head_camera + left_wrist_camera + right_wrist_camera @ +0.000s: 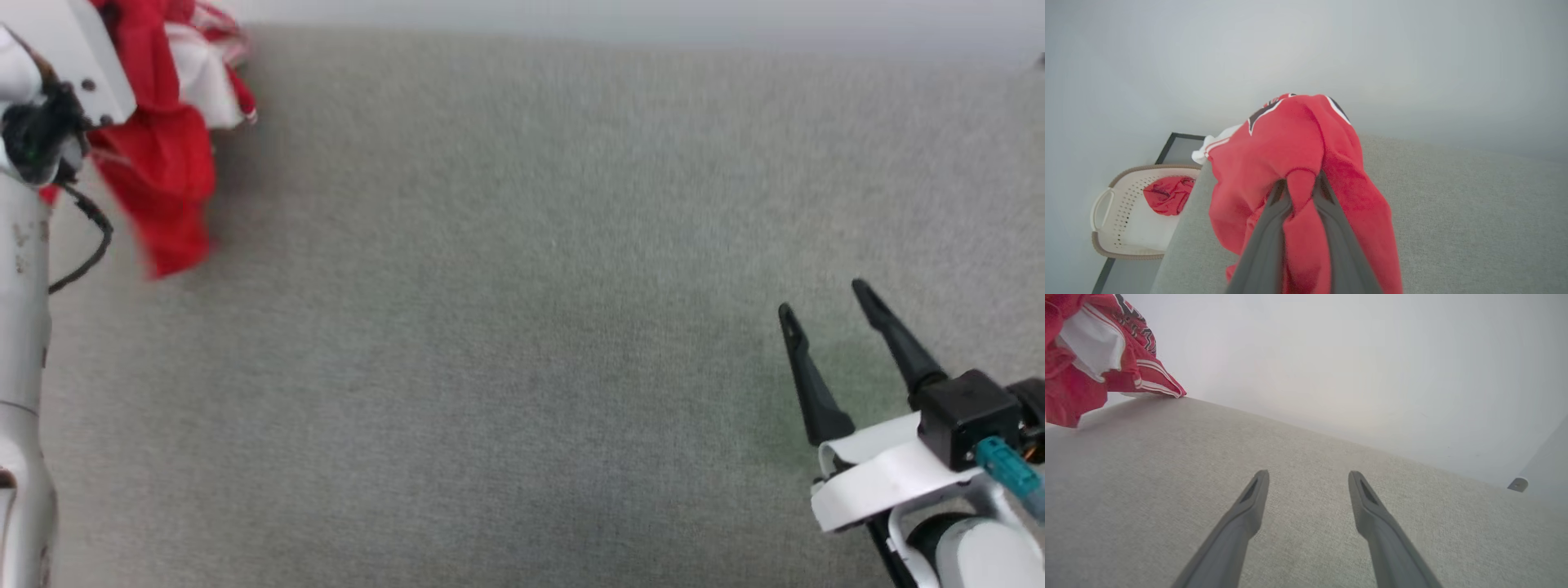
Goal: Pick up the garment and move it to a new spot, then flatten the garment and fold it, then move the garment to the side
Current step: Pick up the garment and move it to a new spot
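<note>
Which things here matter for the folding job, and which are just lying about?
Job: jersey, pinched by the left gripper; right gripper, open; grey table.
Lying about: basket; red cloth in it.

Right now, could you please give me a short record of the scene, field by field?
jersey: red, bunched, hanging over the surface's far left corner
left gripper: shut on a fold of the jersey
right gripper: open, empty, above the surface
surface: grey fabric
basket: cream, perforated, beyond the surface's edge, holding a red cloth
</note>
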Robot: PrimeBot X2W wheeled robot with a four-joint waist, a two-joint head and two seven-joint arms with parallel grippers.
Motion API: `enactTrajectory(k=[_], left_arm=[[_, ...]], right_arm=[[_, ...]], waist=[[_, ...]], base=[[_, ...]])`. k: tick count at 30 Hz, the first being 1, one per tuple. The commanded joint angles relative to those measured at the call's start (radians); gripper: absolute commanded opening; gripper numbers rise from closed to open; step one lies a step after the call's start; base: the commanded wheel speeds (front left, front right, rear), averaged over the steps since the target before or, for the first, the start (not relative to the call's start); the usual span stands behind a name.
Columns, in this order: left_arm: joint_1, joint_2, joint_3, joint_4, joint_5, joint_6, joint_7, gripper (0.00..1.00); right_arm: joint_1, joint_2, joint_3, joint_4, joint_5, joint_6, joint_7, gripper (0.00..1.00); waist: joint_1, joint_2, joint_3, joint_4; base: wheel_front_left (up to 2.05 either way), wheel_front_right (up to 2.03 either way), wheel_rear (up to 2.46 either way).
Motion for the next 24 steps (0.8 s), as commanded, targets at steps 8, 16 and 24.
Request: enactTrajectory(k=[8, 16, 24], left_arm=[[-0.019, 0.022, -0.17, -0.169, -0.089, -0.001, 0.044, 0.0], [0.01, 0.042, -0.27, -0.352, -0.233, -0.001, 0.153, 0.0], [0.067, 0.035, -0.3, -0.524, -0.318, 0.009, 0.277, 0.0]], right_arm=[[0.062, 0.049, -0.032, 0.043, -0.004, -0.001, -0.036, 1.0], [0.099, 0.07, -0.104, 0.063, -0.018, -0.001, -0.052, 1.0], [0.13, 0.075, -0.233, 0.081, -0.047, -0.001, -0.059, 1.0]], waist=[[0.0, 0.0, -0.252, 0.041], [0.0, 0.0, -0.324, -0.004], [0.0, 0.0, -0.345, -0.096]], base=[[0.0, 0.0, 0.0], [0.0, 0.0, 0.0], [0.0, 0.0, 0.0]])
